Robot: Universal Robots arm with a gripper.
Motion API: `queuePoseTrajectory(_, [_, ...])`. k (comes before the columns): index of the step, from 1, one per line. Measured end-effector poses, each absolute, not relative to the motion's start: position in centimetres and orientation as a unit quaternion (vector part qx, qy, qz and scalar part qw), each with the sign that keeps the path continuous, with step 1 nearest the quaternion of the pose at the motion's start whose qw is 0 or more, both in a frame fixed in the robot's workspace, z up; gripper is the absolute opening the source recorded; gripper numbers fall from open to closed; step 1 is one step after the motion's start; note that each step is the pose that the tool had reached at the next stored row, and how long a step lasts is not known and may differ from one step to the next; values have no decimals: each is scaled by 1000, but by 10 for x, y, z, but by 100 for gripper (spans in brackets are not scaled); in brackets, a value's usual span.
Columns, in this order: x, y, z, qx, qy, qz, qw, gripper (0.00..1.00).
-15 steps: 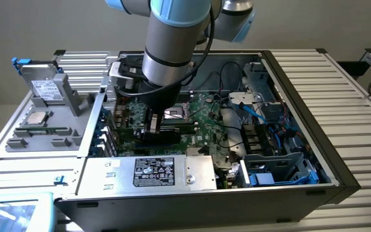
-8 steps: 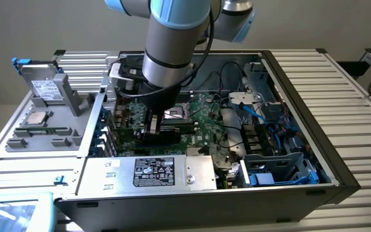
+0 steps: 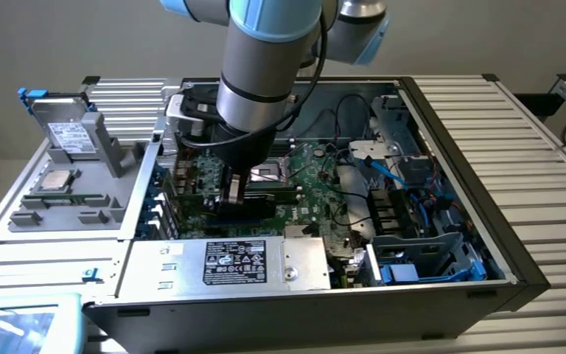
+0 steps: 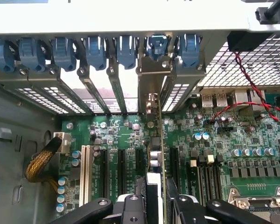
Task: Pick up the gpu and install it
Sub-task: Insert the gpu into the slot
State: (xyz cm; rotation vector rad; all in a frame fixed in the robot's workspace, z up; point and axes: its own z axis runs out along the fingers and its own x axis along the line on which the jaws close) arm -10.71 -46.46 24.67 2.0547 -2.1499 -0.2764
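1. The pincer [image 4: 155,203] is clenched on the gpu [image 4: 155,140]. Its two fingers [image 4: 133,207] press one on each flat face of the card, near the middle of its length.
2. The gpu stands upright on its edge inside the open computer case [image 3: 519,243], above the motherboard [image 4: 224,154] and in line with one of the long expansion slots [image 4: 122,163]. Its bracket sits at the rear wall among the perforated slot covers [image 4: 91,95], just under the row of blue clips [image 4: 126,51]. I cannot tell whether the lower edge is already fully in the slot.
3. In my judgement the card is light and stiff. It is a rigid board, so it does not sag or bend in the grip.
4. Its faces look smooth, so I think a weak grip may let it slide when it is pushed down.
5. It is also fragile in some places. The contact edge and the small parts can suffer, and a tilted push may harm the slot.
6. The best place to hold it is on the two flat faces near the upper edge, away from the contacts and the bracket. The present grip is near the middle of its length, so I think a push is less likely to tip the card.
7. In the exterior view, the arm [image 3: 263,66] points straight down into the case, near the silver box with a black label [image 3: 233,264]. The case rests on a ribbed metal tabletop [image 3: 539,125].
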Motion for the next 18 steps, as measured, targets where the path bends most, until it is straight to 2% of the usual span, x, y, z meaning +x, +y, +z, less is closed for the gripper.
queuePoseTrajectory(18, [-108,-465,243,686,-717,-96,76,27])
